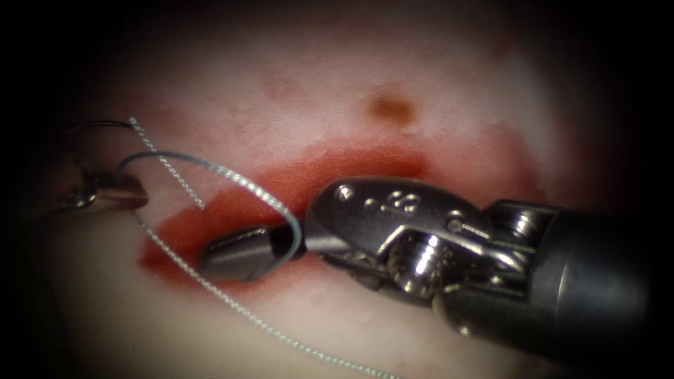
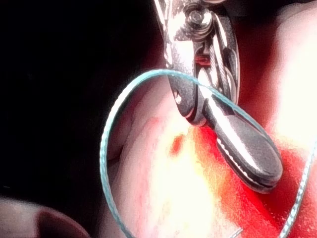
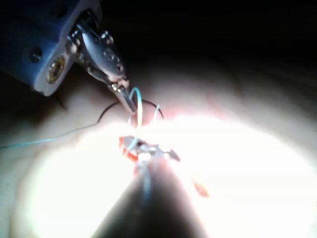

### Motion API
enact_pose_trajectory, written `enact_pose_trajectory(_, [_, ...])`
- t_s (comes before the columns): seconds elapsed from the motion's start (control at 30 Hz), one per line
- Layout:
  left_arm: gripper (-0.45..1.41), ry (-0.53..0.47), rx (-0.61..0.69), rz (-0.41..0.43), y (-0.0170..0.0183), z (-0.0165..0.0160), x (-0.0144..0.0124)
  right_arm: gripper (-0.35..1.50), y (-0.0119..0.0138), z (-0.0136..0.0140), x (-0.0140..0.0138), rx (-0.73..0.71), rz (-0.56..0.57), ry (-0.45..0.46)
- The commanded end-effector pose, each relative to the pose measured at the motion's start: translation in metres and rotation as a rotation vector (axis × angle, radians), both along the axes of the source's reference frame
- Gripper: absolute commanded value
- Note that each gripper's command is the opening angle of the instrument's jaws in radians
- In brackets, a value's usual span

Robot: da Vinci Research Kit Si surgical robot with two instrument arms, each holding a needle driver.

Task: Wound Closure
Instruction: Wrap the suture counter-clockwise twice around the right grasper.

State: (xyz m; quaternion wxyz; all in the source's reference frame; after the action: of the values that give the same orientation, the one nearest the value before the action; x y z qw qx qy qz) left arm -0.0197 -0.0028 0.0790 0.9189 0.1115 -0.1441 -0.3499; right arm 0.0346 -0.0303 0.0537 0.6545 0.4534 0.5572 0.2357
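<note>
Needle [image 1: 95,126], endoscope: thin dark arc just above the left tool [image 1: 123,193], off the tissue [image 1: 421,105], well left of the right tool [image 1: 210,257].
Left tool, endoscope: looks clenched on the needle near one end; exact spot along the curve can't be made out.
Right tool, endoscope: jaws closed, nothing between them, lying over the red fluid [image 1: 281,182].
Thread [image 1: 239,181], endoscope: arcs from beside the left tool and loops round the right tool's closed jaws. A second strand runs below those jaws, a short end lies between the two tools.
Brown spot [image 1: 390,107], endoscope: on the tissue, beyond the right tool.
Right tool [image 2: 262,171], left wrist: jaws closed and empty, thread [image 2: 106,139] crossing over them in a wide loop; tissue [image 2: 168,188] and red fluid [image 2: 237,198] underneath.
Left tool [image 3: 126,103], right wrist: tip closed, dark needle [image 3: 106,111] curve at the tip, thread [image 3: 44,140] trailing away from it.
Right tool [image 3: 148,148], right wrist: just beside the left tool's tip, washed out by glare.
</note>
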Motion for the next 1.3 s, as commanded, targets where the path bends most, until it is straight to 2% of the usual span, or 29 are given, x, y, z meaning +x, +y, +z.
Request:
enact_pose_trajectory(0.03, [-0.45, 0.009, -0.006, 0.002, 0.001, 0.0, -0.0004, -0.35, 0.0002, -0.0001, 0.0017, 0.048, 0.006, 0.04])
enact_pose_trajectory(0.13, [-0.45, 0.055, 0.027, -0.005, 0.0004, 0.0013, -0.001, -0.35, -0.0003, 0.0002, 0.0023, 0.15, 0.018, 0.113])
enact_pose_trajectory(0.2, [-0.45, 0.1, 0.052, 0.01, -0.0002, 0.0019, -0.0013, -0.35, -0.0004, 0.0001, 0.0026, 0.181, 0.038, 0.152])
enact_pose_trajectory(0.4, [-0.45, 0.15, 0.097, 0.013, -0.0013, 0.0024, -0.0017, -0.35, -0.0003, -0.0005, 0.0036, 0.263, 0.082, 0.252])
enact_pose_trajectory(0.43, [-0.45, 0.184, 0.129, 0.005, -0.0017, 0.0026, -0.0016, -0.35, -0.0001, -0.0012, 0.0039, 0.329, 0.102, 0.309])
enact_pose_trajectory(0.67, [-0.45, 0.253, 0.207, 0.008, -0.0027, 0.0028, -0.0007, -0.35, 0.0007, -0.0031, 0.0041, 0.398, 0.145, 0.404])
enact_pose_trajectory(0.8, [-0.45, 0.274, 0.345, 0.005, -0.004, 0.0025, 0.0002, -0.35, 0.0014, -0.0037, 0.0042, 0.42, 0.181, 0.434])
enact_pose_trajectory(0.83, [-0.45, 0.26, 0.422, 0.021, -0.005, 0.0023, 0.0003, -0.35, 0.0016, -0.0037, 0.0045, 0.425, 0.207, 0.437])
enact_pose_trajectory(0.9, [-0.45, 0.244, 0.469, 0.023, -0.006, 0.0023, 0.0, -0.35, 0.0016, -0.0036, 0.0048, 0.425, 0.224, 0.431])
enact_pose_trajectory(1.03, [-0.45, 0.214, 0.515, 0.053, -0.007, 0.002, -0.0009, -0.35, 0.0016, -0.0033, 0.0055, 0.423, 0.255, 0.419])
enact_pose_trajectory(1.07, [-0.45, 0.199, 0.532, 0.069, -0.0077, 0.0015, -0.0022, -0.35, 0.0018, -0.0031, 0.0062, 0.393, 0.27, 0.379])
enact_pose_trajectory(1.17, [-0.45, 0.177, 0.534, 0.063, -0.0076, 0.0011, -0.0038, -0.35, 0.0018, -0.0031, 0.0066, 0.386, 0.285, 0.369])
enact_pose_trajectory(1.3, [-0.45, 0.164, 0.53, 0.061, -0.0076, 0.001, -0.0044, -0.35, 0.0019, -0.0031, 0.007, 0.367, 0.316, 0.347])
